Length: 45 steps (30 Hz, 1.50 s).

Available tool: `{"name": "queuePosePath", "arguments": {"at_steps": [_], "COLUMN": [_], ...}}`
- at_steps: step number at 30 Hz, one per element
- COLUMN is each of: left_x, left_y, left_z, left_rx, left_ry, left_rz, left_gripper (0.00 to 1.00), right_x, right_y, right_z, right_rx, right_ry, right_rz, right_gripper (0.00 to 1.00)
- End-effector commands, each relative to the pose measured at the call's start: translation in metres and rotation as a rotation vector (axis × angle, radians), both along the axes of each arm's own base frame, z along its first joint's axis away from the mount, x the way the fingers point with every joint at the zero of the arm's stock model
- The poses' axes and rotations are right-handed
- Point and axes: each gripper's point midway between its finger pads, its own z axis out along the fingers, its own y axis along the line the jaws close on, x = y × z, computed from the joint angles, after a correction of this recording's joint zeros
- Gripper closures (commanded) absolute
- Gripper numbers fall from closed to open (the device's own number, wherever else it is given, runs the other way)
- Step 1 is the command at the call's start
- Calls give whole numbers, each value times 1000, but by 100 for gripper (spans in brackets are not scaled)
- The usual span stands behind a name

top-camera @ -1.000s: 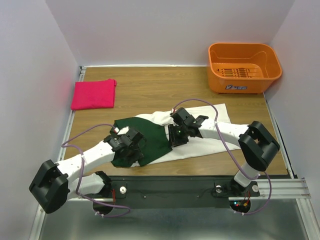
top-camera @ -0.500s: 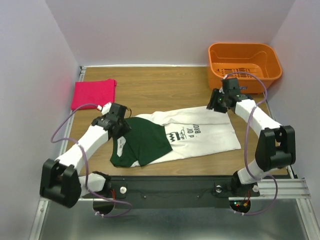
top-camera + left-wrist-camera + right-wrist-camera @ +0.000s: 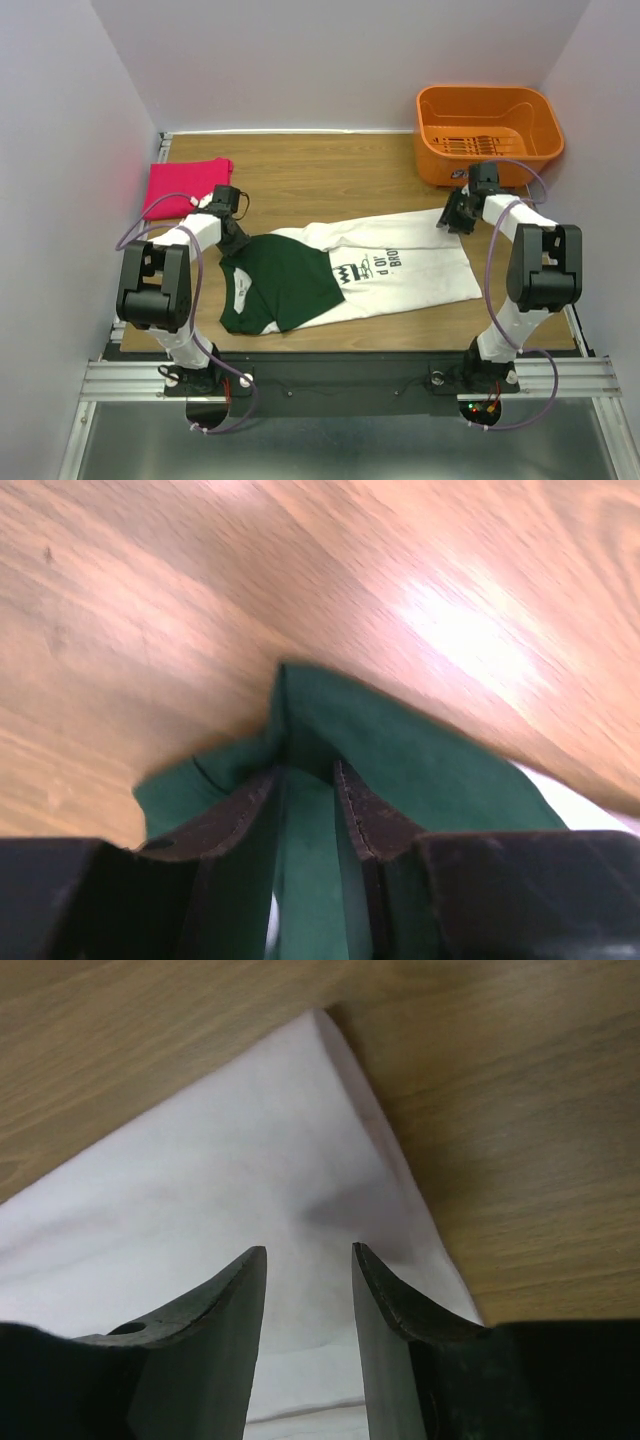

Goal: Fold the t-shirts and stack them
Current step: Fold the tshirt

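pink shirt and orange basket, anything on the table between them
Only bare table lies between pink shirt and orange basket, shown in the top view.

White t-shirt with dark green sleeves, spread mostly flat across the middle of the wooden table. Laid sideways and slightly slanted, hem end toward the right. Dark green cloth covering the left third, with a small white tag on it. Black cartoon print and lettering near the centre, too small to read in full. Far-left green edge lifted into a small raised fold. Far-right white corner lying smooth against the wood.

Plain bright pink-red t-shirt, folded into a neat rectangular pad. Resting at the far-left corner of the table, well apart from the white shirt.
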Motion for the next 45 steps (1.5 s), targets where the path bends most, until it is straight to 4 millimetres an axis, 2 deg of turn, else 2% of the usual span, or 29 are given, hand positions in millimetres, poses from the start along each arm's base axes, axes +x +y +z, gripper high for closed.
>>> {"name": "queuePosePath", "arguments": {"at_steps": [1, 2, 5, 7, 10, 11, 13, 14, 17, 18, 22, 23, 25, 26, 30, 32, 35, 38, 40, 41, 42, 43, 45], "left_x": [1, -5, -10, -9, -1, 6, 6, 9, 6, 4, -4, -4, -5, -7, -6, -5, -1, 6, 11, 13, 27, 27, 47], "left_y": [18, 23, 33, 34, 32, 28, 23, 11, -15, -38, -81, -84, -93, -98, -111, -112, -111, -112, -113, -113, -120, -119, -123], "left_z": [-11, -20, -29, -24, 1, 20, 38, 57, 80, 85, 78, 68, 62, 57, 37, 26, 17, 4, 0, -8, -5, -5, -4], "left_rx": [8, 19, 27, 31, 28, 33, 55, 54, 48, 29, -6, 9, 11, 15, 26, 41, 63, 99, 115, 136, 147, 162, 197], "left_ry": [7, 35, 63, 54, -8, -62, -96, -145, -200, -216, -184, -156, -135, -123, -71, -49, -29, 0, 6, 28, 13, 16, 5], "left_rz": [28, 40, 65, 64, 50, 41, 31, 1, -32, -78, -176, -178, -196, -206, -236, -245, -252, -273, -288, -323, -362, -382, -413], "left_gripper": [62, 63, 63, 62, 55, 52, 45, 44, 40, 40, 40, 40, 40, 39, 39, 40, 41, 41, 42, 43, 43, 43, 43], "right_x": [-6, -12, -24, -27, -27, -25, -24, -23, -20, -18, -25, -27, -29, -29, -27, -27, -33, -53, -74, -91, -117, -115, -146], "right_y": [-22, -24, -40, -44, -40, -35, -30, -19, -2, 10, 45, 53, 62, 63, 47, 39, 40, 43, 44, 44, 54, 55, 67], "right_z": [-20, -26, -32, -26, -1, 14, 30, 36, 54, 54, 42, 35, 29, 27, 9, 4, -8, -26, -37, -45, -53, -46, -54], "right_rx": [2, 13, -3, -25, -18, -11, -14, -23, -53, -70, -124, -124, -176, -189, -278, -316, -307, -275, -243, -226, -148, -141, -40], "right_ry": [22, 41, 62, 49, -14, -51, -87, -103, -142, -138, -78, -57, -43, -37, 15, 29, 65, 129, 201, 254, 319, 299, 357], "right_rz": [-82, -94, -149, -149, -116, -100, -77, -35, 41, 104, 229, 253, 272, 276, 240, 215, 224, 237, 209, 205, 210, 198, 200], "right_gripper": [55, 55, 53, 53, 50, 48, 47, 46, 45, 44, 44, 44, 44, 44, 44, 44, 44, 44, 44, 44, 44, 44, 44]}}
